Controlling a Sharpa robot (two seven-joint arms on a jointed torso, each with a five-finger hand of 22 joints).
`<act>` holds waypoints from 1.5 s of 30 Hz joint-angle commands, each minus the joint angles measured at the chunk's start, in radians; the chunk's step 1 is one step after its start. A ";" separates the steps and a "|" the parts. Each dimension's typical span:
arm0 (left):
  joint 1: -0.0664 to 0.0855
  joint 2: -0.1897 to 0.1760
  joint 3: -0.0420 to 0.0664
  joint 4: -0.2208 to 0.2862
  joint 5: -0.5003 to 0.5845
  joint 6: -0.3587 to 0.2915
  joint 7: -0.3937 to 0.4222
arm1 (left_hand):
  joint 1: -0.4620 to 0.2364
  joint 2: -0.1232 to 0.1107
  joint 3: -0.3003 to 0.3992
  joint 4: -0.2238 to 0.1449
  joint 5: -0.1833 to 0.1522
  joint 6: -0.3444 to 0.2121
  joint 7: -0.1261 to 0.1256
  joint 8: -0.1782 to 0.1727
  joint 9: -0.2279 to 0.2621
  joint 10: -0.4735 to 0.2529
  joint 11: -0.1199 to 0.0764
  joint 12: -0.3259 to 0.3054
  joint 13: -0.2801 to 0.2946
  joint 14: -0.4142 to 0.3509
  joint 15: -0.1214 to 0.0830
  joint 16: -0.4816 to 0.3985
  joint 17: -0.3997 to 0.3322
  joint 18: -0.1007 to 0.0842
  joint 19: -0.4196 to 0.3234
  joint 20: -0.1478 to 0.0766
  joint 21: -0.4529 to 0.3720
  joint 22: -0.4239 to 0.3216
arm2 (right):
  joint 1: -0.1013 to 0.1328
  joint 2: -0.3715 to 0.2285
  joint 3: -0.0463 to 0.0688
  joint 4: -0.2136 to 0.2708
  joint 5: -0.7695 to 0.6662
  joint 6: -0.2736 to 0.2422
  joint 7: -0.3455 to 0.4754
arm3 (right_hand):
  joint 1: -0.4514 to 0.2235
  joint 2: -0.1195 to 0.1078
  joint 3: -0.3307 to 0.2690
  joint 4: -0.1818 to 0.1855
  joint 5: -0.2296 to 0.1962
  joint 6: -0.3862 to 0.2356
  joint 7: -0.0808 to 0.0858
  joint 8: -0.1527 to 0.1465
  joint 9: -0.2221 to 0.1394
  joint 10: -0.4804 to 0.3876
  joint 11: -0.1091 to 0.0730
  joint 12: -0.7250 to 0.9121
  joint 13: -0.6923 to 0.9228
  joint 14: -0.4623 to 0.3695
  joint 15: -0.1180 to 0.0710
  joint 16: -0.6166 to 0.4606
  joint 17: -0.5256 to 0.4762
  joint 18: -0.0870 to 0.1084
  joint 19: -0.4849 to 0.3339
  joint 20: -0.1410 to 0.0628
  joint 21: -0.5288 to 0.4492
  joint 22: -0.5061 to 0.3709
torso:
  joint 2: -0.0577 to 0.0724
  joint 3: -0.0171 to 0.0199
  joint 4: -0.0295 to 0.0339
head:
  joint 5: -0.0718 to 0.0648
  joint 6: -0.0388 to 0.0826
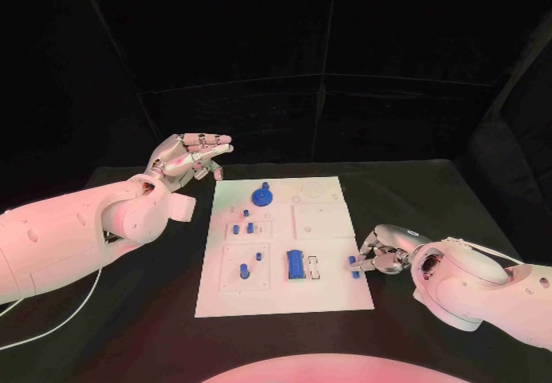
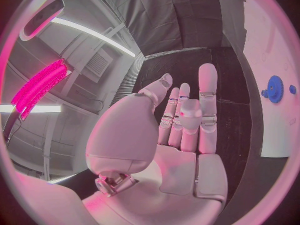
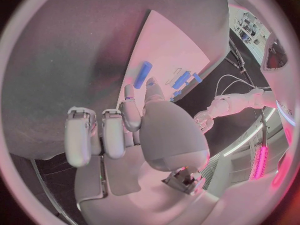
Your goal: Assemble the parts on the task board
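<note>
White plastic is my landmark: the task board [image 1: 322, 287] lies flat in the middle of the black table [image 1: 437, 199], and I place everything off it. My right hand [image 1: 380, 257] is raised at the board's right edge, toward its near end, fingers curled in around a small blue part [image 1: 353, 266]; the head view suggests a pinch, so I judge the piece is held, probably brought to that edge for seating in a slot, though I cannot see the contact clearly. That piece looks short, with its long axis roughly along the board's length, but it is too small for me to be sure. Just inboard of it on the board rests a longer blue bar [image 1: 296, 264], its long axis along the board's length, one end toward the far edge. In the right wrist view a blue bar [image 3: 142, 75] lies on the board just past my fingertips [image 3: 129, 91]. Near the board's far end stands a blue gear [image 1: 263, 195] with a stub on top. My left hand [image 1: 187, 156] hangs raised beyond the board's far left corner, well apart from it, fingers spread and holding nothing, which I read as parked out of the way.
</note>
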 commanded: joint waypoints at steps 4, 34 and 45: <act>0.001 -0.002 0.001 0.001 0.004 0.009 0.008 | -0.004 0.009 -0.005 0.002 0.001 0.007 0.002 0.004 -0.002 0.005 -0.002 0.006 -0.001 -0.005 -0.001 -0.004 0.000 0.014 0.002 -0.004 -0.004 -0.001 | -0.014 0.017 0.000 -0.005 -0.026 0.039 -0.015 | 0.009 -0.002 -0.007 -0.005 0.010 0.013 -0.003 -0.003 0.003 0.002 -0.007 0.003 0.005 0.056 -0.003 -0.005 0.004 -0.010 0.025 0.003 -0.005 0.174 | 0.000 0.0006 -0.0004 | 0.003 -0.004; 0.001 -0.005 0.000 0.003 0.004 0.012 0.005 | -0.004 0.009 -0.005 0.002 0.001 0.007 0.002 0.004 -0.002 0.005 -0.002 0.006 -0.001 -0.005 -0.001 -0.004 0.000 0.014 0.002 -0.004 -0.004 -0.001 | -0.028 0.117 0.000 -0.062 -0.286 0.235 -0.066 | 0.154 0.032 0.085 -0.124 -0.045 0.019 0.001 -0.039 0.002 -0.011 -0.007 -0.010 0.007 0.059 -0.004 0.003 0.028 -0.009 0.023 0.000 -0.009 0.172 | 0.001 -0.0001 -0.0005 | 0.007 -0.009; 0.001 -0.009 0.000 0.005 0.004 0.012 0.003 | -0.004 0.009 -0.005 0.002 0.001 0.007 0.002 0.004 -0.002 0.005 -0.002 0.006 -0.001 -0.005 -0.001 -0.004 0.000 0.014 0.002 -0.004 -0.004 -0.001 | -0.028 0.117 0.000 -0.052 -0.291 0.198 -0.077 | 0.131 0.013 0.145 -0.130 0.165 0.035 -0.002 -0.054 -0.003 -0.011 -0.012 -0.010 0.010 0.060 -0.007 0.003 0.034 -0.010 0.026 -0.003 -0.006 0.176 | 0.000 0.0001 0.0017 | 0.005 -0.006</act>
